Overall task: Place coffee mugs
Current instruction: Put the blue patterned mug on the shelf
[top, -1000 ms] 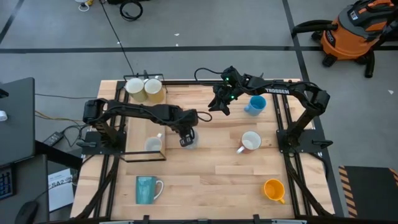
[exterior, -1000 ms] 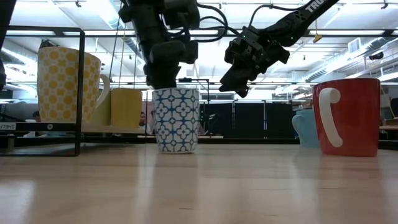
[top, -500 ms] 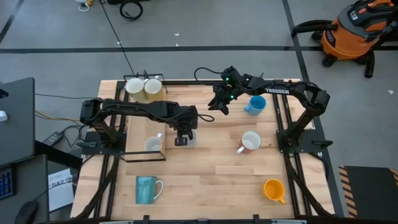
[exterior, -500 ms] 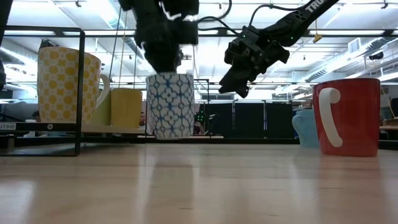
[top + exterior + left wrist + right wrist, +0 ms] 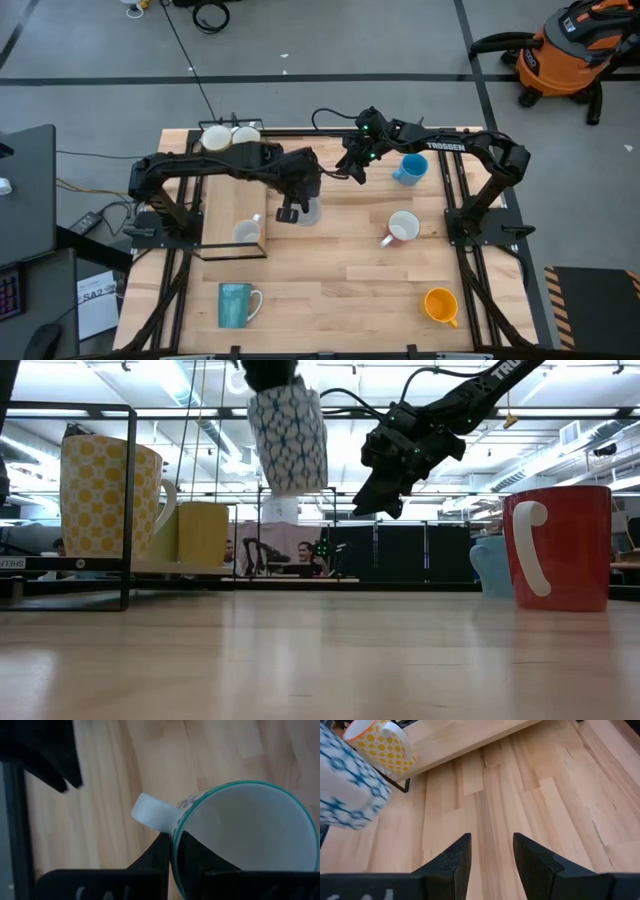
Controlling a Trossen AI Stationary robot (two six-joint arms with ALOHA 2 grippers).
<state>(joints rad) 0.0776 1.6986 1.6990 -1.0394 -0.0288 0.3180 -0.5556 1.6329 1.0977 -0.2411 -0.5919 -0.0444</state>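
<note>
The blue-and-white patterned mug (image 5: 288, 435) hangs in the air above the table's middle, with my left gripper (image 5: 172, 854) shut on its rim. In the high view this gripper (image 5: 293, 211) stands just right of the black-framed rack (image 5: 205, 250). My right gripper (image 5: 352, 170) hovers open and empty farther back, next to the light blue mug (image 5: 410, 168). A yellow-dotted mug (image 5: 100, 495) stands in the rack. Two pale mugs (image 5: 228, 137) stand at the rack's far end. My left gripper pinches the mug's rim (image 5: 173, 834) right beside the white handle (image 5: 150, 812), one finger inside the cup (image 5: 200, 862) and one outside (image 5: 150, 862). The fingers come from above, slanting down. The mug is lifted clear of the table, mouth up and slightly tilted.
A red-sided mug with a white inside (image 5: 403, 228) stands right of centre, an orange mug (image 5: 440, 305) near the front right and a teal mug (image 5: 235, 305) near the front left. Bare wood lies between them at the table's middle and front.
My left gripper has risen with the patterned mug and rolled its wrist. The mug stood on the table a second ago; now it hangs well clear of it and has turned and tipped a little.
</note>
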